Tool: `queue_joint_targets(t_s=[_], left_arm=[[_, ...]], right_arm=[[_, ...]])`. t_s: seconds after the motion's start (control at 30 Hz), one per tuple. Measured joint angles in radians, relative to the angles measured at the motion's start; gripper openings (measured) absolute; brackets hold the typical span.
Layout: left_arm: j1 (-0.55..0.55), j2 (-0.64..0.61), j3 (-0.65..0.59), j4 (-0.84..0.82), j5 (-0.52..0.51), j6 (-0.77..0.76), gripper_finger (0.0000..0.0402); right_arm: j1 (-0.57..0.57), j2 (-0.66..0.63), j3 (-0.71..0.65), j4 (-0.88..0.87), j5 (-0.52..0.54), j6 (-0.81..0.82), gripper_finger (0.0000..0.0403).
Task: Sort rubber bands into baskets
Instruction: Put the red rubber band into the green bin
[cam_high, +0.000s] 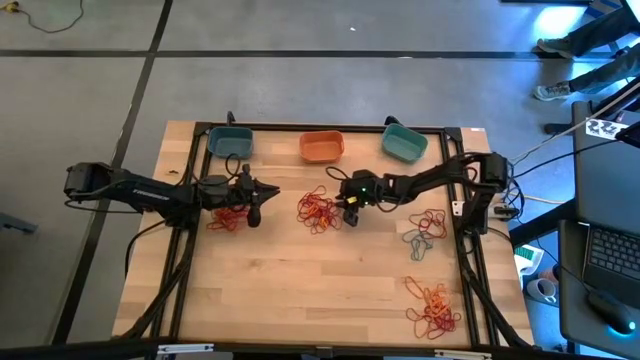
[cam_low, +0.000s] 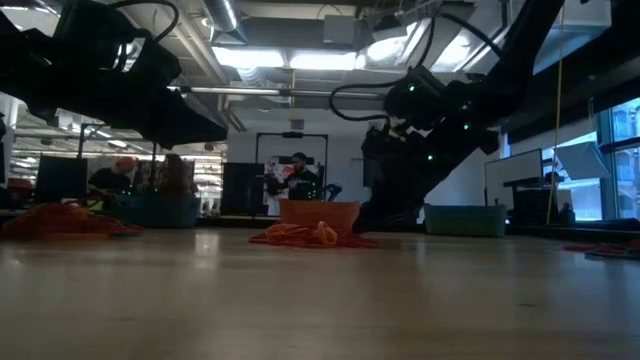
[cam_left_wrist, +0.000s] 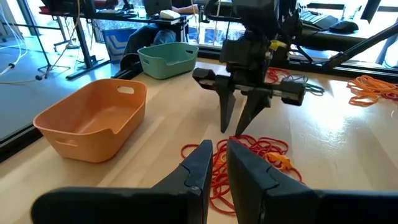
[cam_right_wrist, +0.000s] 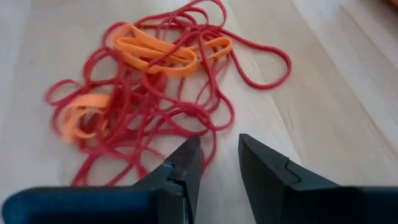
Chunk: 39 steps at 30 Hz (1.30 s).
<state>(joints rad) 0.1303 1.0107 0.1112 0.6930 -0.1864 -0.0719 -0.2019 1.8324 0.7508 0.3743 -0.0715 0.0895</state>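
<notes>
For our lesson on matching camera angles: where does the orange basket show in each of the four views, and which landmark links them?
High view: orange basket at the table's far edge, middle of three baskets.
Low view: centre, far across the table, behind a red band pile.
Left wrist view: large, beside the teal basket.
Right wrist view: just its edge, in the top right corner.
Shared landmark: the red and orange band pile by the right gripper.
</notes>
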Motion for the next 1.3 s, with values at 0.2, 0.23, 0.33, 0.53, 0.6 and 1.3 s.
queue_joint_targets(t_s=[0.2, 0.23, 0.33, 0.53, 0.6, 1.3], left_arm=[[0.0, 0.0, 0.0, 0.0, 0.0, 0.0, 0.0045], [0.0, 0.0, 0.0, 0.0, 0.0, 0.0, 0.0045], [0.0, 0.0, 0.0, 0.0, 0.0, 0.0, 0.0045], [0.0, 0.0, 0.0, 0.0, 0.0, 0.001, 0.0045], [0.0, 0.0, 0.0, 0.0, 0.0, 0.001, 0.0045], [0.001, 0.0, 0.0, 0.0, 0.0, 0.001, 0.0045]], right_arm=[[-0.001, 0.039, 0.011, 0.011, 0.02, -0.017, 0.0108], [-0.001, 0.041, 0.012, 0.011, 0.029, -0.022, 0.0104], [-0.001, 0.042, 0.012, 0.01, 0.041, -0.044, 0.0075], [0.0, 0.042, 0.012, 0.012, 0.056, -0.081, 0.0006], [0.002, 0.042, 0.012, 0.022, 0.072, -0.091, 0.0011], [0.044, -0.187, 0.042, -0.223, 0.316, -0.151, 0.0006]])
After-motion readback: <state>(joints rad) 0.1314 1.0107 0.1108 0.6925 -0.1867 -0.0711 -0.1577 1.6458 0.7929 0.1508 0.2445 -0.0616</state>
